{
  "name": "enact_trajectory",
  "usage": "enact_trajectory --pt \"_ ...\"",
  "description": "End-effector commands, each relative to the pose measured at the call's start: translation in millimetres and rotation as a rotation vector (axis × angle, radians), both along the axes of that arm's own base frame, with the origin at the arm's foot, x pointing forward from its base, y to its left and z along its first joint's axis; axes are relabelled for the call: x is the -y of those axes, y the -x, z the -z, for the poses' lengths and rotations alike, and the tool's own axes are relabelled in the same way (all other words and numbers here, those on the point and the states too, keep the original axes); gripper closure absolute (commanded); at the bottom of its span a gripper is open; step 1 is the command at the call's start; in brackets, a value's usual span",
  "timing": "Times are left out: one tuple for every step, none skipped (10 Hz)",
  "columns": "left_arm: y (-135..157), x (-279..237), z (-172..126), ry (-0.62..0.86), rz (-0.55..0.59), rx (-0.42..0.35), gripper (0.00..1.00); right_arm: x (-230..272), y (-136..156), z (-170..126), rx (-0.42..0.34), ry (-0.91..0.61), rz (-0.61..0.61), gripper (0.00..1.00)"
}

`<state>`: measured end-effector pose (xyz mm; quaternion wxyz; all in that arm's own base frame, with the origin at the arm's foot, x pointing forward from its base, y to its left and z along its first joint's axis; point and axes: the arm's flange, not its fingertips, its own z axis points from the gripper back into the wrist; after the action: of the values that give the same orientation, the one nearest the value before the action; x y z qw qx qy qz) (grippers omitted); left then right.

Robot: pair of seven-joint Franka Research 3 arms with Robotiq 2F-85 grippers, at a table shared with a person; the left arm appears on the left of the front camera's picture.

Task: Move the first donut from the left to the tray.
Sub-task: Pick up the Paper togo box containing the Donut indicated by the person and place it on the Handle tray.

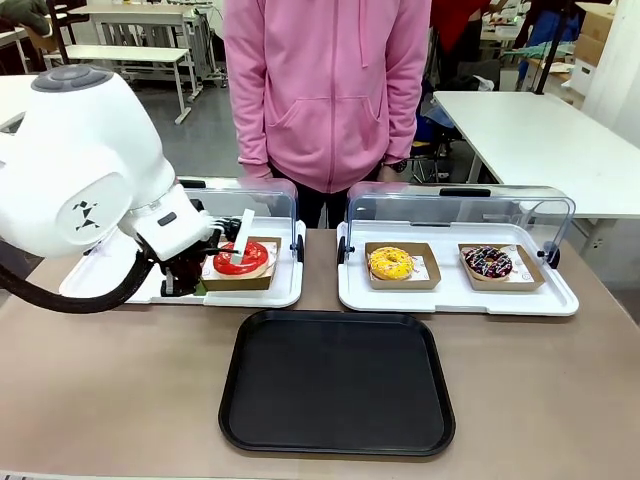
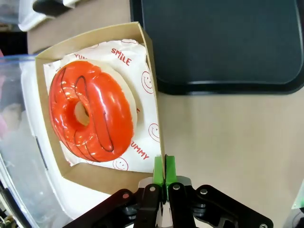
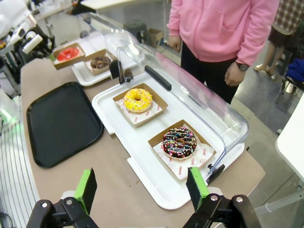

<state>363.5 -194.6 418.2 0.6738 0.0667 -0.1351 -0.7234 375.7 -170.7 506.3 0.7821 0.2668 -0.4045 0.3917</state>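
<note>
The left gripper (image 2: 164, 178) has its two green pads (image 2: 158, 172) pressed together on the thin edge of the brown cardboard holder (image 2: 95, 178). In the left wrist view the red donut (image 2: 90, 111) lies in that holder on white paper with smiley faces, and the holder's corner reaches out over the table (image 2: 228, 142), close to the rim of the black tray (image 2: 223, 88).

From the front, the big white left arm (image 1: 85, 160) hides most of its gripper. Here the red donut (image 1: 243, 259) and its holder are held up in front of the white tray (image 1: 285, 292) on the left (its clear lid (image 1: 270, 200) is up). The black tray (image 1: 337, 440) lies nearer on the table, with nothing on it. A person in a pink top (image 1: 328, 90) stands behind.

In the right wrist view the right gripper (image 3: 142, 189) hangs high with its fingers spread wide. Below it are a yellow donut (image 3: 137, 99) and a chocolate donut (image 3: 179, 142) with sprinkles. Far off sits one more brown donut (image 3: 100, 62).
</note>
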Motion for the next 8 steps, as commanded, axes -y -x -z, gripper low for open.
enact_trajectory --pt "-6 -10 7 -0.012 -0.007 -0.010 0.98 -1 -2 -1 0.025 -0.019 -0.003 0.00" --pt "-6 -10 7 -0.012 -0.007 -0.010 0.98 -1 -2 -1 0.025 -0.019 -0.003 0.00" --pt "-6 -10 7 -0.012 -0.007 -0.010 0.98 -1 -2 -1 0.025 -0.019 -0.003 0.00" --pt "-6 -10 7 -0.012 -0.007 -0.010 0.98 -1 -2 -1 0.025 -0.019 -0.003 0.00" --pt "-4 -6 5 -0.001 -0.008 -0.015 0.98 -1 -2 -1 0.025 -0.019 -0.003 0.00" --pt "11 18 11 0.050 0.015 0.004 0.98 -1 -2 -1 0.025 -0.019 -0.003 0.00" --pt "25 42 10 0.033 0.009 0.027 0.98 -1 -2 -1 0.025 -0.019 -0.003 0.00" --pt "42 67 8 0.037 0.006 0.045 0.98 -1 -2 -1 0.025 -0.019 -0.003 0.00"
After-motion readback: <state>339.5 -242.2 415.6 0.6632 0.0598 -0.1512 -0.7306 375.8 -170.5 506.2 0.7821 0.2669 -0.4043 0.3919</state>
